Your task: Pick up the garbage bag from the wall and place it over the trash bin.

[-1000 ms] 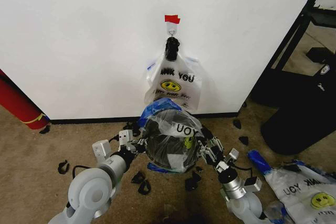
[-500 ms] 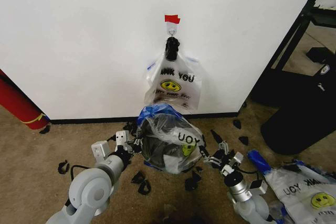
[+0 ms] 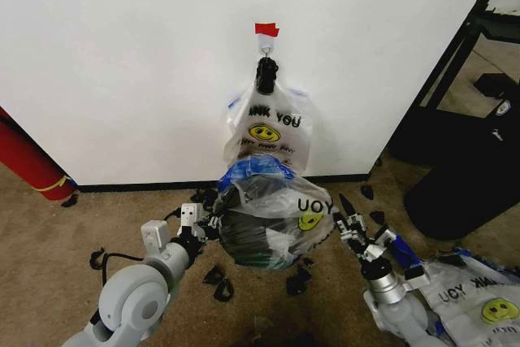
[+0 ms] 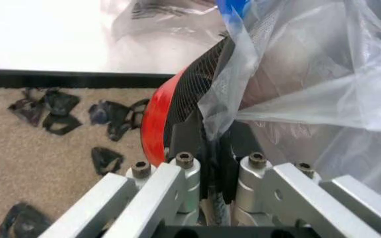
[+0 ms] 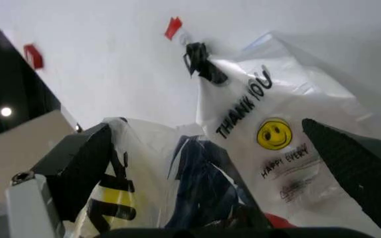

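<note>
The translucent garbage bag [image 3: 272,213] over the black, red-based trash bin [image 4: 177,116] bears black lettering, a yellow smiley and blue handle strips, matching the bag on the hook [image 3: 268,132] against the white wall [image 3: 122,62] under red tape [image 3: 266,29].

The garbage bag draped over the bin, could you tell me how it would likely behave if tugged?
The garbage bag is thin, crinkled film, so probably floppy and very light. It may slip off the trash bin, which looks tilted. The left tool pinches its edge, so it might stretch or tear.
</note>
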### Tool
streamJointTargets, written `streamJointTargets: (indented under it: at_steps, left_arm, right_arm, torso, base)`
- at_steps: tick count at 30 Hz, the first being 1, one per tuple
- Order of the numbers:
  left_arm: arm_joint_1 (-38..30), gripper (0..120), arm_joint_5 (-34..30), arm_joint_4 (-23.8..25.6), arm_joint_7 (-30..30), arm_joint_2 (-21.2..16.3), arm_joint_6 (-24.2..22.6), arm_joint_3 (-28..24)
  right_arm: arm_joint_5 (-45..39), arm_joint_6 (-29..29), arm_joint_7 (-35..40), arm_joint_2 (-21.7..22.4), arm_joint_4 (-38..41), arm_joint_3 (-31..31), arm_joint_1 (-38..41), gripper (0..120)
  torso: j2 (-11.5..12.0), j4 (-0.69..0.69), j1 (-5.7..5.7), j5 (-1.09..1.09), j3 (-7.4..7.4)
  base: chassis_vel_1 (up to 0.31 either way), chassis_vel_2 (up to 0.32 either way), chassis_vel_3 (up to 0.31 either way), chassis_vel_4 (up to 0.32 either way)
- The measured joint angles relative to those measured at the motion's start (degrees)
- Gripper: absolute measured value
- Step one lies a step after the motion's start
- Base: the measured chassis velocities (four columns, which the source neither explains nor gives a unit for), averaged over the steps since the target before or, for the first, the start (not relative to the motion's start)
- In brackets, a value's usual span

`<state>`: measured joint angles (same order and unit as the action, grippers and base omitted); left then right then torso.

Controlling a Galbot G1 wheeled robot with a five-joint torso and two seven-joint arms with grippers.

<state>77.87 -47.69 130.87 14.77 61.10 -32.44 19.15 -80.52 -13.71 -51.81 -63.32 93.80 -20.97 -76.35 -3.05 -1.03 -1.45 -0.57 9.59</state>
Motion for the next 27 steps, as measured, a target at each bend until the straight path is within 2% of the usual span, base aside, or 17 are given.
streamJointTargets:
  at_steps: [6,11,13,14,16,19,22,25,27]
  left_arm:
    - [-0.13,3,0.58,-0.17,-0.42,-0.04,0.44,0.45]
    - [-0.95,3,0.96,-2.47,0.29,-0.23,1.11,1.28]
    - [-1.00,3,0.97,-2.60,0.32,-0.22,1.15,1.35]
    - [-1.08,3,0.97,-2.86,0.38,-0.22,1.27,1.55]
    - [-0.94,3,1.04,-2.72,0.25,-0.30,1.33,1.59]
    - [-0.33,3,1.88,-1.76,-1.49,-0.70,2.19,1.47]
    - [0.42,3,7.29,-1.22,-7.58,-1.82,6.05,0.64]
    - [0.91,3,13.88,-1.79,-12.93,-3.60,10.53,-0.47]
    - [1.00,3,15.08,-1.98,-13.90,-4.01,11.32,-0.67]
  right_arm:
    - [-2.14,4.17,-1.57,-0.25,-0.38,-1.27,-0.20,100]
    - [1.40,10.36,-15.94,-0.30,-4.04,-5.08,0.23,100]
    - [2.21,11.11,-17.44,-0.30,-4.49,-5.50,0.27,100]
    - [5.52,13.54,-23.04,-0.29,-6.03,-7.26,0.53,100]
    - [6.38,14.13,-24.78,-0.30,-6.44,-8.28,0.58,100]
    - [1.68,13.14,-20.04,-0.30,-4.05,-8.35,0.05,100]
    - [-3.19,11.03,-11.19,-0.22,0.56,-7.80,-0.21,100]
    - [-4.64,8.94,-2.49,0.14,5.11,-7.12,0.04,100]
    - [-4.46,8.74,-0.69,0.26,5.98,-7.05,0.10,100]
  torso:
    - [0.00,0.00,0.00,0.00,0.00]
    - [0.00,0.00,0.00,0.00,0.00]
    - [0.00,0.00,0.00,0.00,0.00]
    - [0.00,-0.01,0.00,0.00,0.00]
    - [0.00,-0.01,0.00,0.00,0.00]
    - [0.00,0.00,0.00,0.01,0.00]
    - [0.00,0.00,0.00,0.00,0.00]
    - [0.00,0.00,0.00,0.00,0.00]
    - [0.00,0.00,0.00,0.00,0.00]
  base:
    - [0.000,0.000,0.000,0.000]
    - [0.000,0.000,0.000,0.000]
    - [0.000,0.000,0.000,0.000]
    - [0.000,0.000,0.000,0.000]
    - [0.000,0.000,0.000,0.000]
    - [0.000,0.000,0.000,0.000]
    - [0.000,0.000,0.000,0.000]
    - [0.000,0.000,0.000,0.000]
    - [0.000,0.000,0.000,0.000]
